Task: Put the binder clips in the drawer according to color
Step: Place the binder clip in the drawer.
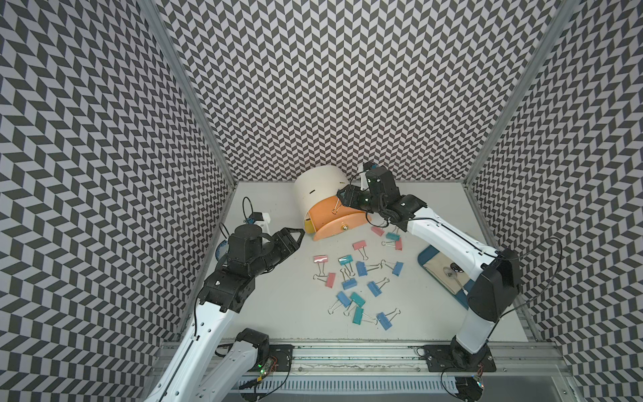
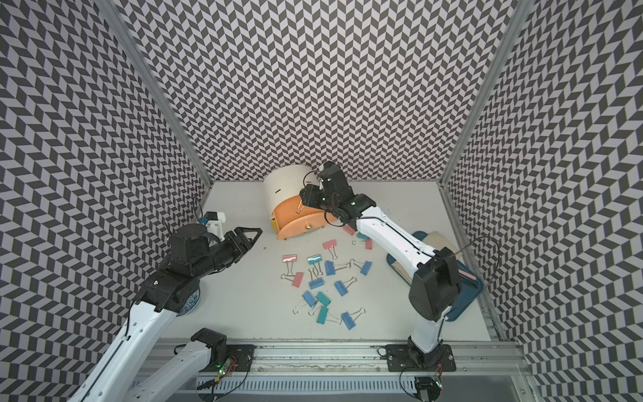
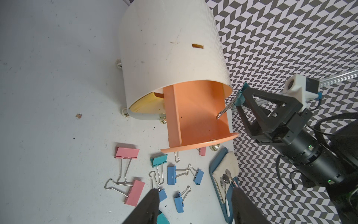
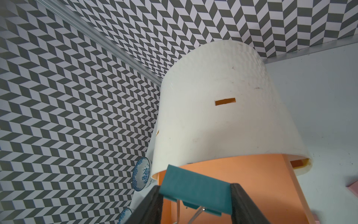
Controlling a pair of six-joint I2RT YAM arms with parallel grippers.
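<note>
Small teal binder clip [image 4: 193, 188] with wire loop handles, pinched across its body by right gripper [image 1: 341, 197], seemingly over pulled-out orange plastic drawer [image 3: 195, 108]. Judged light, stiff, slick-painted; best held by the flat body, not the swinging loops. Left gripper [image 2: 254, 236] spread wide, empty, above white table [image 1: 278, 313]. Other clips [image 1: 374, 288] scattered there.

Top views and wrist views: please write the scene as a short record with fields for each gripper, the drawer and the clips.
right gripper: part open around the teal clip, held over the orange drawer
left gripper: open, empty, apart from the drawer
orange drawer: pulled out of the white cabinet
loose clips: pink, teal and blue, scattered on the table in front of the drawer
</note>
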